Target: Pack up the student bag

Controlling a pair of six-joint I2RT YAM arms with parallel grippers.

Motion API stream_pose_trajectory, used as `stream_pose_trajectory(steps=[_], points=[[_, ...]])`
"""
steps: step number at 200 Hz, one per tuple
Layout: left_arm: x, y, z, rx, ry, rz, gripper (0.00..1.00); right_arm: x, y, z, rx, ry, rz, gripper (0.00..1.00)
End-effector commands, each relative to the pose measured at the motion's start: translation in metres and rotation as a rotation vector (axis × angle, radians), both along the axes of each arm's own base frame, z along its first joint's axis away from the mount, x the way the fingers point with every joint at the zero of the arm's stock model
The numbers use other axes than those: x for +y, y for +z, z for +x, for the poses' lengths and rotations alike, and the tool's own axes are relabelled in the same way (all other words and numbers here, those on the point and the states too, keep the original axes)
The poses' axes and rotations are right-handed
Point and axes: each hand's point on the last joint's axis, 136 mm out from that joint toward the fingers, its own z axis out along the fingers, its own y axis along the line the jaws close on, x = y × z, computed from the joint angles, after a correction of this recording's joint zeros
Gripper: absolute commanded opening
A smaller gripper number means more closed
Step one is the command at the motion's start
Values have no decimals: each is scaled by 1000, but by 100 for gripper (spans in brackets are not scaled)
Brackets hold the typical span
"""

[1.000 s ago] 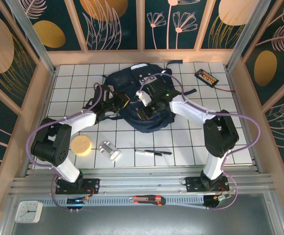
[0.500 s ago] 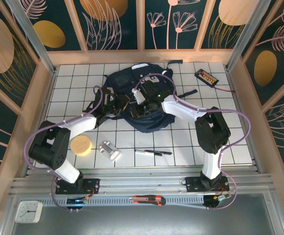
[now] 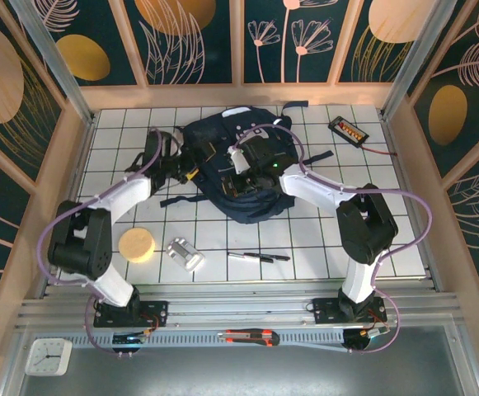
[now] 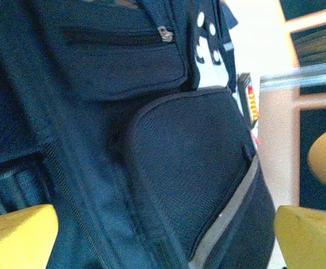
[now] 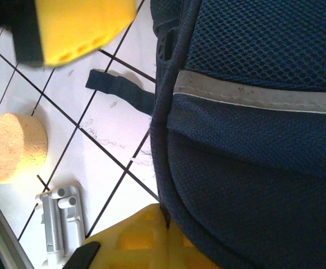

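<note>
Top external: bag (image 3: 254, 206) lies at far centre of the table. Left gripper (image 3: 183, 171) sits at its left flank, right gripper (image 3: 243, 180) on top of it. Sponge (image 3: 136, 245), metal piece (image 3: 184, 254) and pen (image 3: 258, 256) lie on the near side, outside the bag.

Left wrist: fingers (image 4: 17, 232) wide apart, nothing between them; bag's pockets beyond.

Right wrist: fingers (image 5: 140, 241) together at the bag's edge; whether they pinch fabric, cannot tell.

Judged: packing mostly left to do; bag's contents unseen.
</note>
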Motion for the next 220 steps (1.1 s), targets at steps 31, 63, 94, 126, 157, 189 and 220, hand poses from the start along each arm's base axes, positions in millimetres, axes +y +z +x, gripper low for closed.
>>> stream_pose_trajectory(steps=[31,63,94,126,157,189,220], points=[[-10,-19,7,-15,-240,197,99,-4,18,6,-34,-25,46,0],[-12,-21,15,-19,-263,207,99,-9,15,4,-21,-29,39,0],[-15,-27,22,-5,-286,218,94,-13,13,2,-9,-27,40,0],[-22,-30,30,1,-300,189,83,-15,9,2,3,-28,33,0],[-33,-32,33,15,-296,102,65,-16,6,2,11,-34,28,0],[-45,-32,25,30,-294,43,23,-17,9,6,48,-79,52,0],[-52,-26,15,31,-236,-38,0,-10,15,8,143,-165,94,0]])
